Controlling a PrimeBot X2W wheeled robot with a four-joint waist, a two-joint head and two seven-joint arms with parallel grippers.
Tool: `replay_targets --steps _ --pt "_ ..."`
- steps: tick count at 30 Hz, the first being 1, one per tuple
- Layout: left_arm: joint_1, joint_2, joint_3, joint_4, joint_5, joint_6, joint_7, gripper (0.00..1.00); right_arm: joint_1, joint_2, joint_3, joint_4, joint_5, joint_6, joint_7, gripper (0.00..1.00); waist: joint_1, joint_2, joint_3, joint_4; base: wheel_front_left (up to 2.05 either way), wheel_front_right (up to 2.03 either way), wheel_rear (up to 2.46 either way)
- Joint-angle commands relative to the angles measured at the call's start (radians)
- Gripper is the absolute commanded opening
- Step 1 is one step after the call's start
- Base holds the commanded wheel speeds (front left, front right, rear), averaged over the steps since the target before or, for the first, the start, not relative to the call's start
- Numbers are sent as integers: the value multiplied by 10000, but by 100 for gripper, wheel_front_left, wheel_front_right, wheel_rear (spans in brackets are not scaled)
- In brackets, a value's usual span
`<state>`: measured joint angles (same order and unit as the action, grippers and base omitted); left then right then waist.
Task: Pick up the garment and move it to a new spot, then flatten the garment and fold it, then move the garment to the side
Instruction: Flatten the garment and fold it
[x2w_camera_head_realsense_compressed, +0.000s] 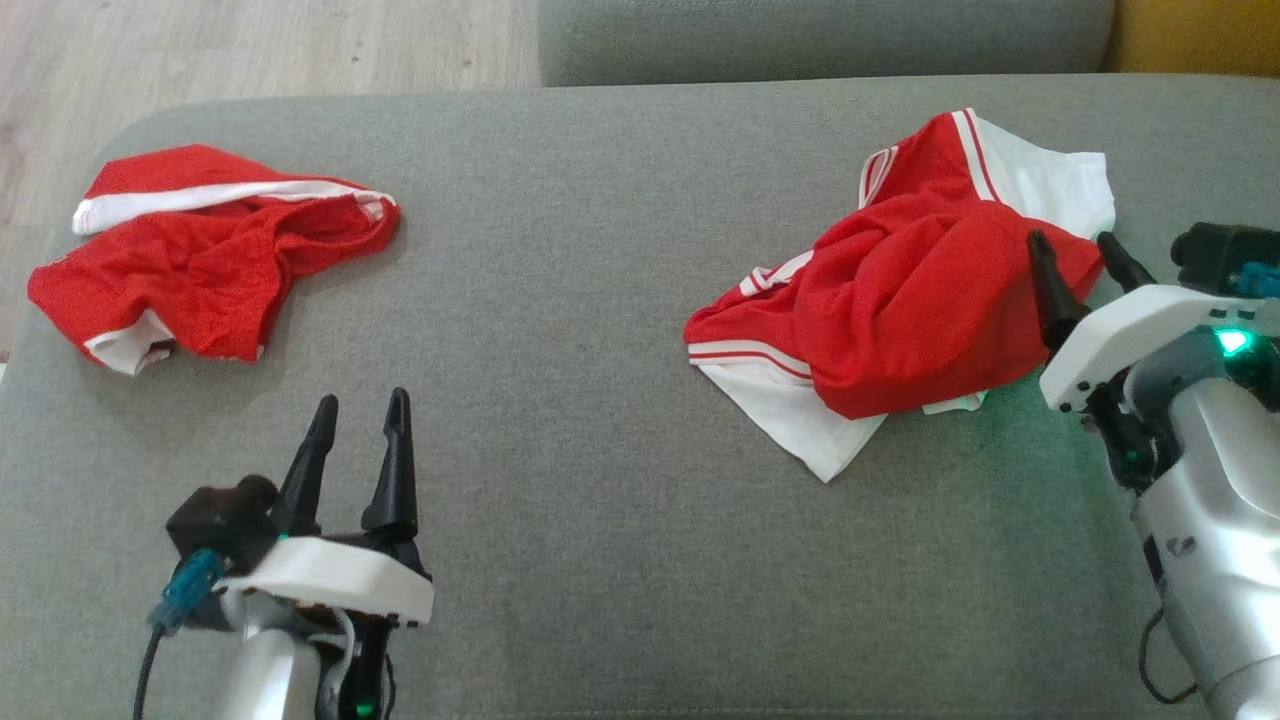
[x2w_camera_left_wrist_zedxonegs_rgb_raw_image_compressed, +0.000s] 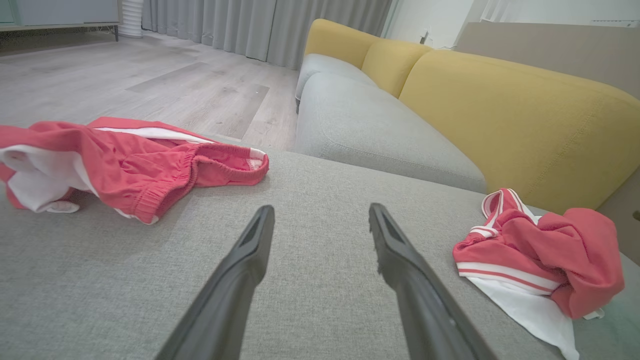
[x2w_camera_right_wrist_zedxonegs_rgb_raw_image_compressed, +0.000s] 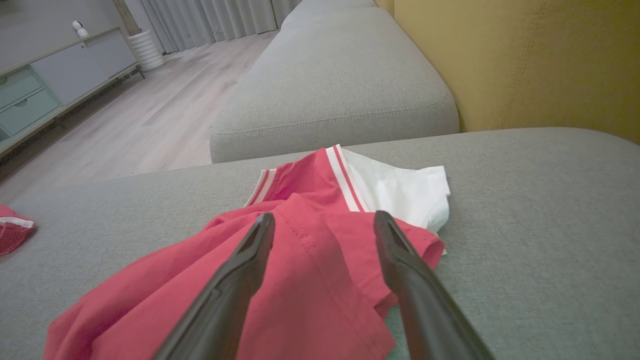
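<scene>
Left arm: the left gripper (x2w_camera_head_realsense_compressed: 362, 398) sits low at the near left of the grey fabric couch seat (x2w_camera_head_realsense_compressed: 600, 300), its fingers pointing away and spread apart with nothing between them.
Right arm: the right gripper (x2w_camera_head_realsense_compressed: 1070, 240) is at the seat's right edge with the forearm angled inward. Its fingers are parted over the shirt's right hem and clamp nothing.
Count: two grippers, two red-and-white garments.
Left garment: red mesh shorts with white trim (x2w_camera_head_realsense_compressed: 210, 250), crumpled at the far left.
Right garment: red jersey shirt with white striped panels (x2w_camera_head_realsense_compressed: 910, 300), heaped on the seat's right half, with one white corner spread towards the near side.
</scene>
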<state>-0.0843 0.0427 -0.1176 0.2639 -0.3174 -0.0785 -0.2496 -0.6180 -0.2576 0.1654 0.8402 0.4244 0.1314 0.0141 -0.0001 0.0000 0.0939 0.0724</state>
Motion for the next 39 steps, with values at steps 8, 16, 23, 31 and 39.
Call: replay_targets --steps 8,16,23,31,39 --pt "-284 77 172 -300 37 20 -122 100 -672 -178 331 -334 427 -7 653 100 1 0 174 206 0 0 0" --pt "-481 76 69 -230 -17 3 -122 100 -1741 -216 439 1225 584 -7 2829 100 1 0 480 600 0 0 0" --pt "-360 76 178 -211 -46 103 -122 100 -1721 -508 857 845 1691 -7 4352 0 1 0 290 520 0 0 0" --pt "-176 76 207 -307 -173 153 -122 100 -1003 -1847 737 -357 1730 -7 4273 0 1 0 83 13 0 0 0" --pt "-319 76 3 -421 -293 198 -122 100 -955 -2612 -1255 -1086 -91 -7 3293 0 1 0 450 -100 0 0 0"
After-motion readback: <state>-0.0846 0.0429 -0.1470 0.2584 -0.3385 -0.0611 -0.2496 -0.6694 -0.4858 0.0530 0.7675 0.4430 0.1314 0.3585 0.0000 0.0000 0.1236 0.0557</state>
